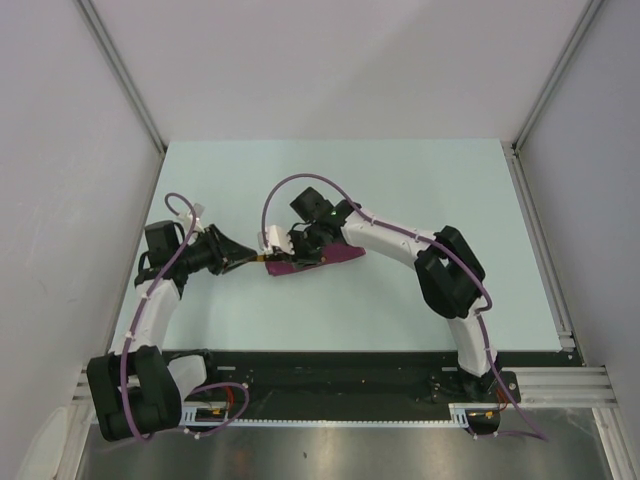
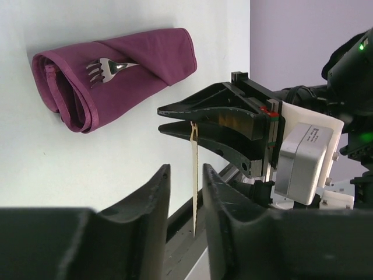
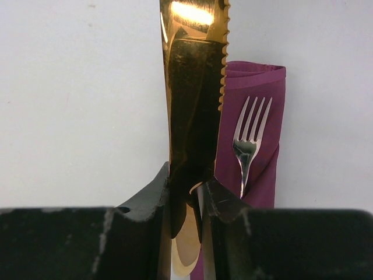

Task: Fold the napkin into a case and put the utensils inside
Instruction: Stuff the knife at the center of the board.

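Observation:
The napkin lies folded as a plum-magenta case (image 1: 335, 258) (image 2: 134, 64) (image 3: 259, 87) on the table. A silver fork (image 2: 108, 66) (image 3: 249, 140) sits in it, tines sticking out. My right gripper (image 1: 278, 256) (image 2: 162, 118) (image 3: 187, 175) is shut on a golden knife (image 3: 195, 116) (image 1: 262, 259), held in the air just left of the case. The knife's thin edge (image 2: 194, 175) hangs between the fingers of my left gripper (image 1: 243, 262) (image 2: 185, 170). That gripper is open, with a gap on each side of the blade.
The pale green table (image 1: 400, 190) is walled by grey panels on the left, back and right. A black rail (image 1: 350, 370) runs along the near edge by the arm bases. The right arm's cable loops above the case.

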Motion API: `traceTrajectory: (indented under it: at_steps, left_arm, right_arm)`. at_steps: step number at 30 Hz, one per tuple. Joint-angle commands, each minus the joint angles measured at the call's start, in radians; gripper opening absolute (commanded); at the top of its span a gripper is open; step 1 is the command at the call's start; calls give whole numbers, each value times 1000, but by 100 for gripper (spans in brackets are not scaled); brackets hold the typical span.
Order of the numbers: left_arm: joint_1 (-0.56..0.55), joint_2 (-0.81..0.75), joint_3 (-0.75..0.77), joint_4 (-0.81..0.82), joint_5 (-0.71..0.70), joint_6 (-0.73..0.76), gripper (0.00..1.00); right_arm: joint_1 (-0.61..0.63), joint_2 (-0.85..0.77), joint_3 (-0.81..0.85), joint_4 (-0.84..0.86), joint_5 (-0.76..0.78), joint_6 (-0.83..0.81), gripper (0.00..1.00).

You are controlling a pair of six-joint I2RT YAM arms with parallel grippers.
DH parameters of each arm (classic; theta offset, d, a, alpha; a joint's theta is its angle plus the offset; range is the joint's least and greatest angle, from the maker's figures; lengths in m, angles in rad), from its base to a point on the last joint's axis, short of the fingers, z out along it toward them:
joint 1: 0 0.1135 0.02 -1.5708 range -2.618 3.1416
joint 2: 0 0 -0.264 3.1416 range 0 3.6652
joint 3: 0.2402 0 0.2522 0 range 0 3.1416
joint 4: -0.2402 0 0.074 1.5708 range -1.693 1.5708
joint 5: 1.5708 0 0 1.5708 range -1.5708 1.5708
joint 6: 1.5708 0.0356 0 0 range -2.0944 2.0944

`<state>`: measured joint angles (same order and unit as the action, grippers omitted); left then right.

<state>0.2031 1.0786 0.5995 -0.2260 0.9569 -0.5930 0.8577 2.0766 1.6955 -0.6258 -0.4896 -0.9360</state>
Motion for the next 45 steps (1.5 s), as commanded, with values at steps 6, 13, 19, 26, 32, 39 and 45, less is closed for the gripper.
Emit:
traceTrajectory:
  at_steps: [6,13,19,26,32,39,45]
  left_arm:
    - [-14,10,17,63,60,2,14]
    - [-19,21,22,62,68,4,16]
    - [-19,17,13,83,36,-13,0]
    - [-5,15,-43,198,11,-83,0]
    - [9,24,-50,211,6,-94,0]
    - [24,23,-60,218,2,-116,0]
    - [35,24,-63,201,-12,-108,0]
  right_arm:
    - [-3,48,101,-34,-52,-32,0]
    - [-20,85,145,-58,-69,-37,0]
    - [-19,100,156,-5,-26,32,25]
    - [23,80,133,130,80,143,57]
    - [79,109,231,83,120,151,62]
    - [124,135,323,58,141,163,56]
    - [147,174,409,-3,146,148,35]
